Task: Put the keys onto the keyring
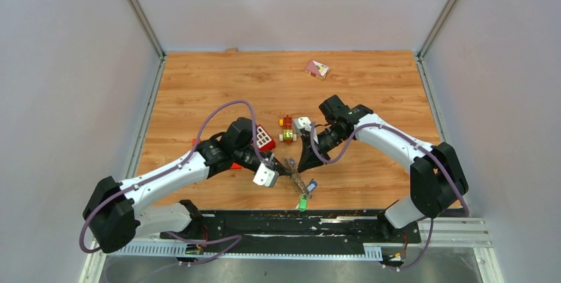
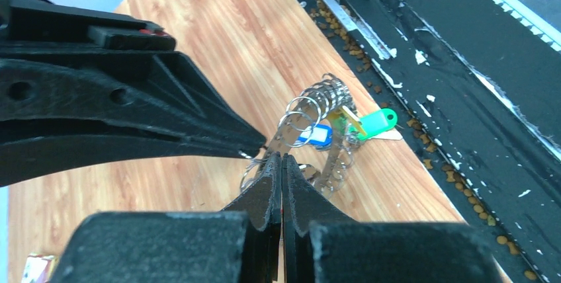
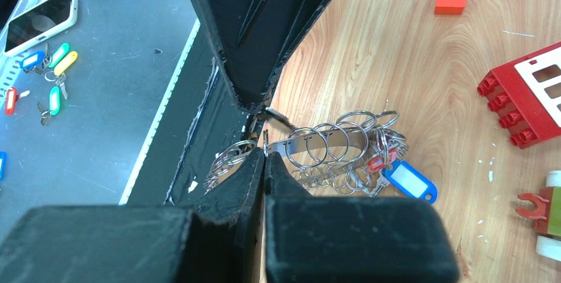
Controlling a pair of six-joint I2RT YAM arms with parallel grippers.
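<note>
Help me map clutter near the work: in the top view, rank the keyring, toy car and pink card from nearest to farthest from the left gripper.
1. The keyring, pinched in the left gripper, toward the near edge.
2. The toy car, farther back, mid-table.
3. The pink card, by the far edge.

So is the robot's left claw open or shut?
Shut. The left gripper has both fingers pressed together with no gap, pinching the edge of the keyring.
</note>
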